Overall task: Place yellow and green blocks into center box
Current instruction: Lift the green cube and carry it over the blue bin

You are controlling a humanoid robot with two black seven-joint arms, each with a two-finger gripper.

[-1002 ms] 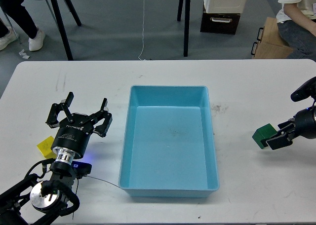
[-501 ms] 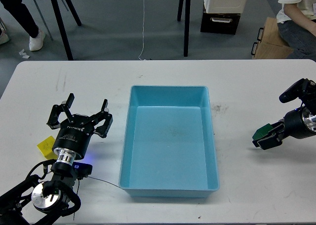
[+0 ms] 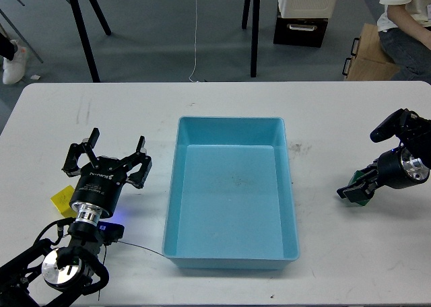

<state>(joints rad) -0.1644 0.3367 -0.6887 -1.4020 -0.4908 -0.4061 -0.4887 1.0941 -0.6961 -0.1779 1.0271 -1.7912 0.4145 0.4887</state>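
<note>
A light blue box (image 3: 231,189) sits in the middle of the white table. A yellow block (image 3: 62,199) lies on the table at the left, just left of my left arm. My left gripper (image 3: 108,157) is open and empty, its fingers spread above the table between the yellow block and the box. My right gripper (image 3: 355,189) is at the right, shut on a green block (image 3: 363,194) that shows only as a sliver between the dark fingers. It holds the block right of the box's right wall.
The table's (image 3: 337,118) far edge borders a grey floor with black stand legs, a cardboard box (image 3: 367,54) and a seated person (image 3: 407,17) at the back right. A thin cable runs from my left arm toward the box's front left corner.
My right gripper has moved left over the green block and has turned, so the block is now mostly hidden. My left arm has barely moved.
</note>
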